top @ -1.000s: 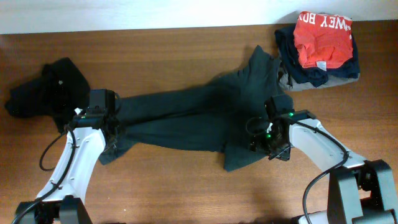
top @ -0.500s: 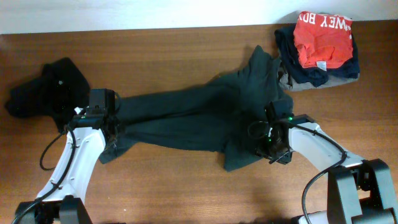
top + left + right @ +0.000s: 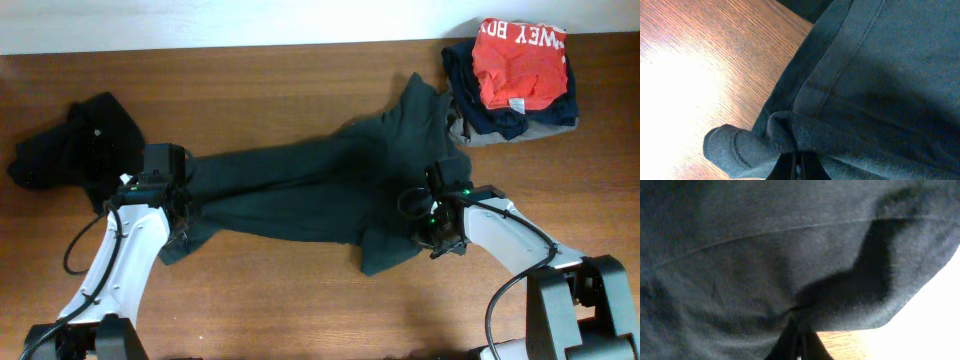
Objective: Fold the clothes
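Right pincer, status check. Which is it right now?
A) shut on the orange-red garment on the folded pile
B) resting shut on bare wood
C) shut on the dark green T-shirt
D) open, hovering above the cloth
C: in the right wrist view the right pincer is closed, with a fold of the dark green T-shirt bunched at its tips. Overhead it sits at that shirt's near right edge, well apart from the orange-red garment.
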Robot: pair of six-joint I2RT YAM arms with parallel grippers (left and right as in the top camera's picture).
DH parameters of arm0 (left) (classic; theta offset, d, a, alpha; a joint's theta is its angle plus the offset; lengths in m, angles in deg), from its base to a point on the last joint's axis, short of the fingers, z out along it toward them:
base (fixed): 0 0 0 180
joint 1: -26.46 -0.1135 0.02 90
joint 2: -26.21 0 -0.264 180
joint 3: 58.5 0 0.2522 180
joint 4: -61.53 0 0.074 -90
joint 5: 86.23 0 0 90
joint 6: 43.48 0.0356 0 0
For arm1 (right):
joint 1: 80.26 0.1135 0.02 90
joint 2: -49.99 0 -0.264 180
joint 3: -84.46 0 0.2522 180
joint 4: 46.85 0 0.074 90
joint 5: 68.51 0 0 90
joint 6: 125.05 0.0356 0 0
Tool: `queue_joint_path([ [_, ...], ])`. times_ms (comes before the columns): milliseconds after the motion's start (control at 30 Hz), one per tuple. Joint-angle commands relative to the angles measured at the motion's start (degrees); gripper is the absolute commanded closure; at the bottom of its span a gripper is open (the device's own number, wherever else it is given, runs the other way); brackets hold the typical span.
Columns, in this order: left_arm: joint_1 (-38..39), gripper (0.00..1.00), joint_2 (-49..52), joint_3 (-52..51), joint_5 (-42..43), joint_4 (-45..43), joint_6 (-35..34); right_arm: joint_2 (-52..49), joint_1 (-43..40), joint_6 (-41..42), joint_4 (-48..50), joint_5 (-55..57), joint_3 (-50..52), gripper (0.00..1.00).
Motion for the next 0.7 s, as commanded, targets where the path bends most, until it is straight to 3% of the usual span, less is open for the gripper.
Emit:
queue_joint_path([
  [0, -0.33, 0.99, 0.11, 0.9, -1.27, 0.11, 0.96, -0.26, 0.37, 0.2, 0.02, 1.79, 0.26, 0.96],
  [200, -0.35, 1.0, -1.75, 1.73, -0.39, 1.57, 4.9, 1.7, -3.37, -0.59, -10.45, 1.6, -4.57, 0.96],
  [400, -0.33, 0.99, -9.16, 1.92, -0.07, 6.12, 5.73, 3.93, -11.91, -8.41, -26.34, 0.31, -13.68, 0.96],
  [667, -0.28, 0.99, -11.67, 1.81, 3.28, 10.93, 5.7, 3.93, -15.54, -12.57, -32.48, -0.83, -19.43, 0.96],
])
